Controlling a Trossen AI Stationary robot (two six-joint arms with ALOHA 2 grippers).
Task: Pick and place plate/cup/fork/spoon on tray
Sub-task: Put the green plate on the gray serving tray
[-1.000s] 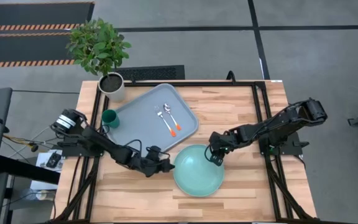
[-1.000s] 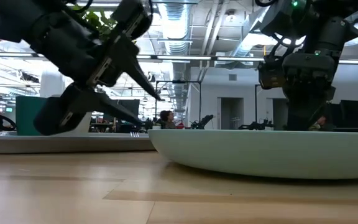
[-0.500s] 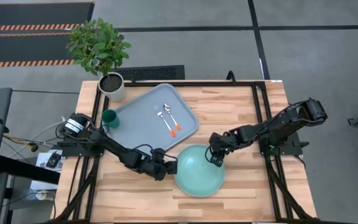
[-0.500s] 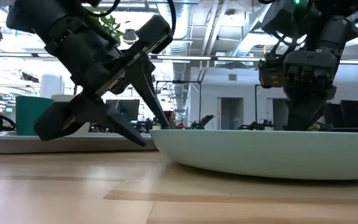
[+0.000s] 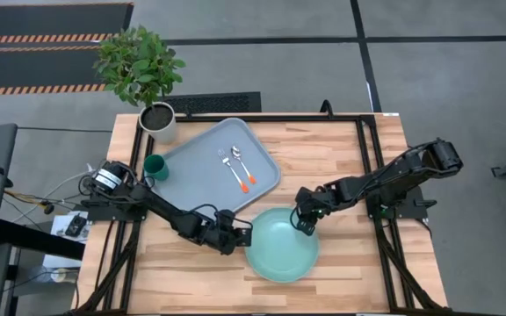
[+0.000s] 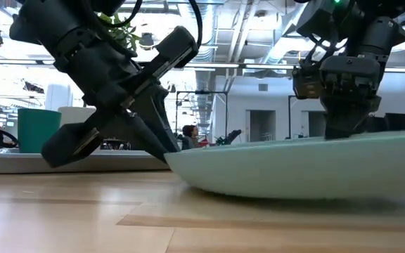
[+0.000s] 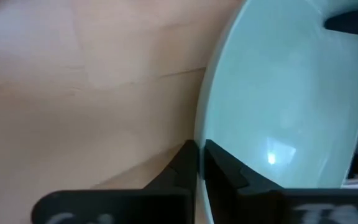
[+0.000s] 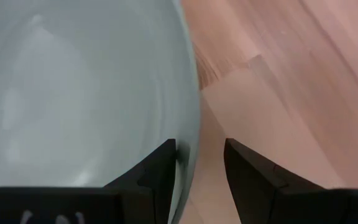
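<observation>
- Mint-green, round and shallow, the plate lies in the lower centre of the high view on the wooden table, just below the lower right corner of the tray. Its surface is plain and glossy; a highlight shows on it in the left wrist view.
- In the low view the plate is tilted, its right side raised off the table and its left side resting low on the wood.
- Left gripper: at the plate's left edge, fingers pressed together on the rim, one inside and one outside, as the left wrist view shows.
- Right gripper: at the plate's upper right edge, fingers spread, astride the rim; the right wrist view shows one finger over the plate and one over bare wood.
- Pale grey-blue tray: rectangular with rounded corners, long axis running from lower left to upper right of the high view. A fork and spoon with orange handles lie on its right half, side by side, handles toward the lower right.
- Dark teal cup: upright at the tray's left edge; whether on or beside the rim cannot be told.
- Open room: bare wood lies right of the tray and below the plate. A potted plant stands at the table's upper left corner.
</observation>
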